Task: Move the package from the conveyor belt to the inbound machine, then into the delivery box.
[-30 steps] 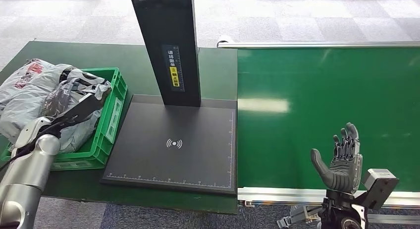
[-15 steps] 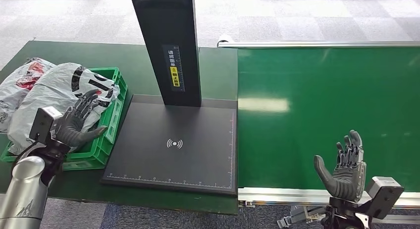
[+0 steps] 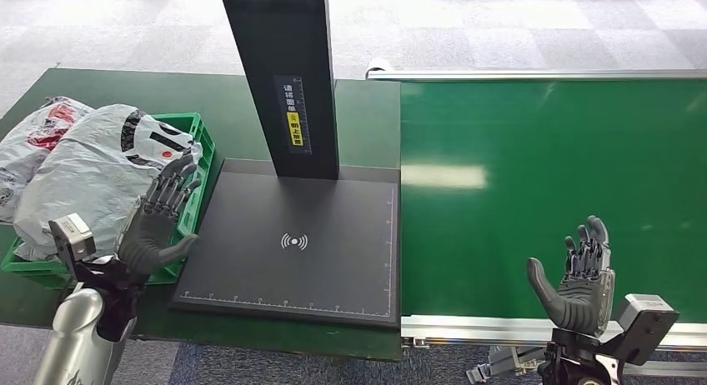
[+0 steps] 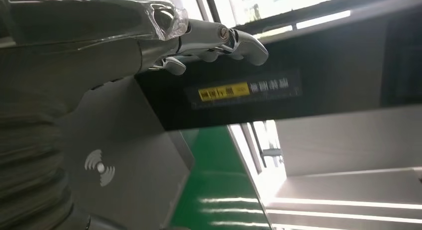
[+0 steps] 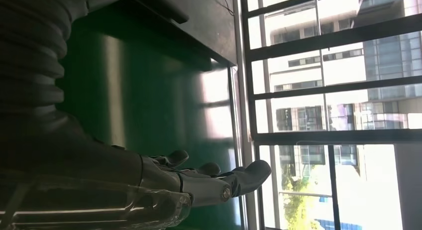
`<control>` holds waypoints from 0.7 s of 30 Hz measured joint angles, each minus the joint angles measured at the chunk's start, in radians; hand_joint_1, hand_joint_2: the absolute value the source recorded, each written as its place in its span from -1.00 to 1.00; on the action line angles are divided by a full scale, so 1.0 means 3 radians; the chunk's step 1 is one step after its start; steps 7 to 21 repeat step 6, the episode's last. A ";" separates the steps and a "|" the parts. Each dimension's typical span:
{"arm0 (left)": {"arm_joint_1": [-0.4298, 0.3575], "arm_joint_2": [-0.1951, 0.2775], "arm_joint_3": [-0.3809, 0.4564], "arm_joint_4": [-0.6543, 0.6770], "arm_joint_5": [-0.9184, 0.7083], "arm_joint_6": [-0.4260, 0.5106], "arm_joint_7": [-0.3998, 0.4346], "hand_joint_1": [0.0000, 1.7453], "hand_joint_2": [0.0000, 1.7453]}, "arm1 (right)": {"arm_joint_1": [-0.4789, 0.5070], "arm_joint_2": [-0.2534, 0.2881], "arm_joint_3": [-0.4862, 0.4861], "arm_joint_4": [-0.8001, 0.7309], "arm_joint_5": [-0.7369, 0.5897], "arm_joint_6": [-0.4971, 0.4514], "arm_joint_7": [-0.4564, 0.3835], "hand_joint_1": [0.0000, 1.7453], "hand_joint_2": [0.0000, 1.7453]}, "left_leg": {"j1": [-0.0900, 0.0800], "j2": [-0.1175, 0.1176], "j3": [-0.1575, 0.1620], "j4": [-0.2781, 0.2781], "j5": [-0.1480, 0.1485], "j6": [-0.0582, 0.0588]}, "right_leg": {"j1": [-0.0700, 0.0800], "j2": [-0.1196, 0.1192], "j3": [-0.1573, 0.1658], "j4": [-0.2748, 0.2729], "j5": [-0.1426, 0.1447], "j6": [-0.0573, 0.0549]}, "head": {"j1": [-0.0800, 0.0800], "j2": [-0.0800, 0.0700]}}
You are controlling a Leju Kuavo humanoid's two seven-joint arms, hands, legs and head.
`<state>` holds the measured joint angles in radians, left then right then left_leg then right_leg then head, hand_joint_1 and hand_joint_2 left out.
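1. The left hand (image 3: pixel 158 222) hovers empty, fingers spread, beside the green crate (image 3: pixel 197 156).
2. The grey package (image 3: pixel 83 172) lies in that crate on the counter (image 3: pixel 363 118).
3. The right hand (image 3: pixel 577 281) is empty, fingers spread, over the conveyor belt (image 3: pixel 542 168).

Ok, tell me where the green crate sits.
Head view, left side: the green crate sits on the table beside the black scanner base, stuffed with grey packages.

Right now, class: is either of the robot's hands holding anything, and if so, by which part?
Nothing is held. The left hand is open beside the green crate, and the right hand is open above the conveyor belt.
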<state>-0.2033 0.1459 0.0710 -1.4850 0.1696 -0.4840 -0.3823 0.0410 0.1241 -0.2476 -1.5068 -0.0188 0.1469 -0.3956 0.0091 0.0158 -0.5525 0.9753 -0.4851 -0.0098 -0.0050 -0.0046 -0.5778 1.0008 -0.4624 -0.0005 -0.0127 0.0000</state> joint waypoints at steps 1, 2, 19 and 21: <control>0.0022 -0.0031 -0.0044 -0.0035 0.0008 0.0010 -0.0005 -1.00 1.00 | -0.0003 0.0001 -0.0001 0.0000 0.0000 0.0000 0.0005 -1.00 1.00 | 0.0000 0.0001 0.0000 0.0000 0.0000 0.0000 | 0.0000 0.0000 0.0000 0.0000 0.0000 0.0000 | 0.0000 0.0000; 0.0037 -0.0052 -0.0076 -0.0061 0.0017 0.0019 -0.0009 -1.00 1.00 | -0.0005 0.0003 -0.0003 0.0000 0.0000 0.0001 0.0009 -1.00 1.00 | 0.0000 0.0001 0.0000 0.0000 -0.0001 0.0001 | -0.0001 0.0000 0.0000 0.0000 0.0000 0.0000 | -0.0001 0.0000; 0.0060 -0.0089 -0.0143 -0.0117 0.0062 0.0019 -0.0024 -1.00 1.00 | -0.0007 0.0009 -0.0011 0.0000 0.0000 0.0004 0.0014 -1.00 1.00 | 0.0000 -0.0001 0.0000 0.0000 -0.0001 0.0001 | -0.0001 0.0000 0.0000 -0.0001 0.0000 0.0000 | -0.0001 0.0000; 0.0060 -0.0089 -0.0143 -0.0117 0.0062 0.0019 -0.0024 -1.00 1.00 | -0.0007 0.0009 -0.0011 0.0000 0.0000 0.0004 0.0014 -1.00 1.00 | 0.0000 -0.0001 0.0000 0.0000 -0.0001 0.0001 | -0.0001 0.0000 0.0000 -0.0001 0.0000 0.0000 | -0.0001 0.0000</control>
